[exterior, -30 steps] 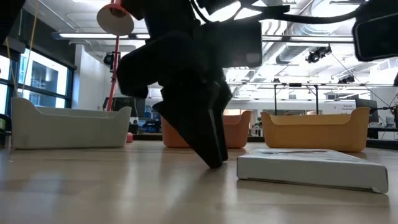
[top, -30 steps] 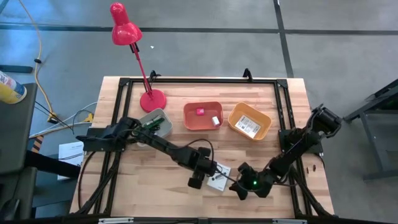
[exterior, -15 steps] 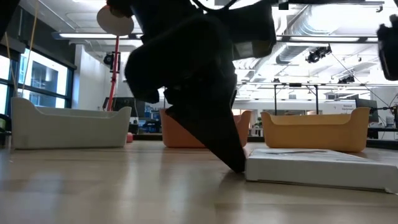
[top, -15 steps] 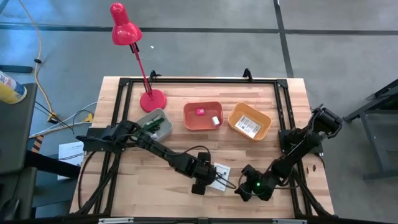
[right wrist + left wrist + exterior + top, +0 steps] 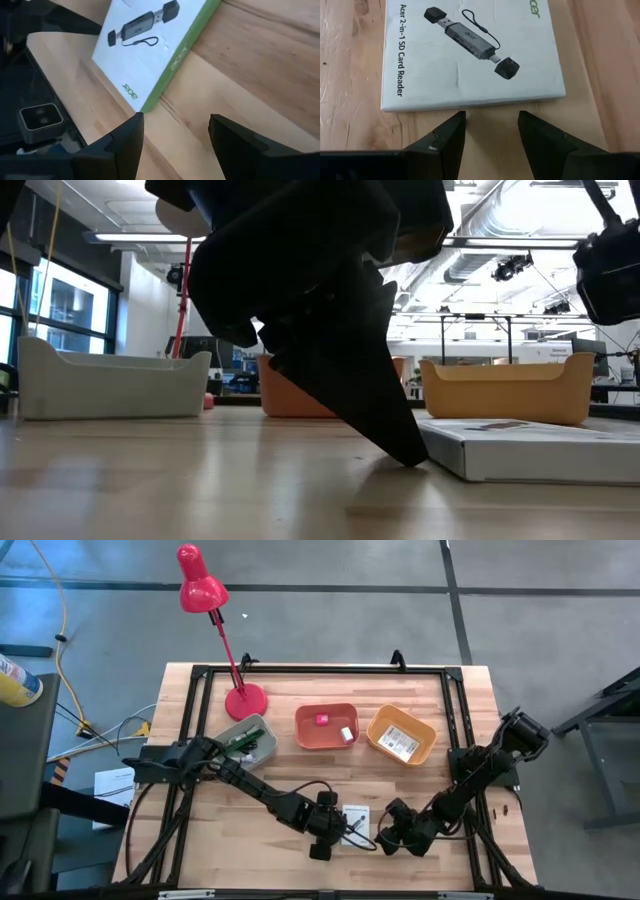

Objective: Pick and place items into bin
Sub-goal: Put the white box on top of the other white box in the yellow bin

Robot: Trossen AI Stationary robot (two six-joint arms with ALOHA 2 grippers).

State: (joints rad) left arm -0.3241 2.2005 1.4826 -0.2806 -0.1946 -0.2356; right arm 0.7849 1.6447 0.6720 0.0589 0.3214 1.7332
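Note:
A white card-reader box (image 5: 470,55) with dark print lies flat on the table near its front middle (image 5: 353,820). My left gripper (image 5: 491,117) is open and slants down from the table's left, with its fingertips right at one edge of the box (image 5: 540,450). My right gripper (image 5: 175,120) is open too. It stands just right of the box (image 5: 150,50) in the high view (image 5: 382,837), facing the box's green-sided corner with nothing between its fingers. My left gripper's two fingertips (image 5: 457,120) stand right at the box's edge (image 5: 490,106), slanting down from the table's left. In the low view one finger (image 5: 400,440) reaches the box's left end at table level. I cannot tell whether they touch it.
Three bins stand in a row at the back: a grey one (image 5: 248,738) holding a green-handled tool, an orange-red one (image 5: 326,725) with small pink and white blocks, and a yellow one (image 5: 400,735) with a white card. A red lamp (image 5: 245,700) stands at the back left.
My left gripper has moved toward the table's right and a little down, closing in on the box's edge. The box's left end has slid rightward and the box has turned a little on the table. My right gripper has turned at the wrist.

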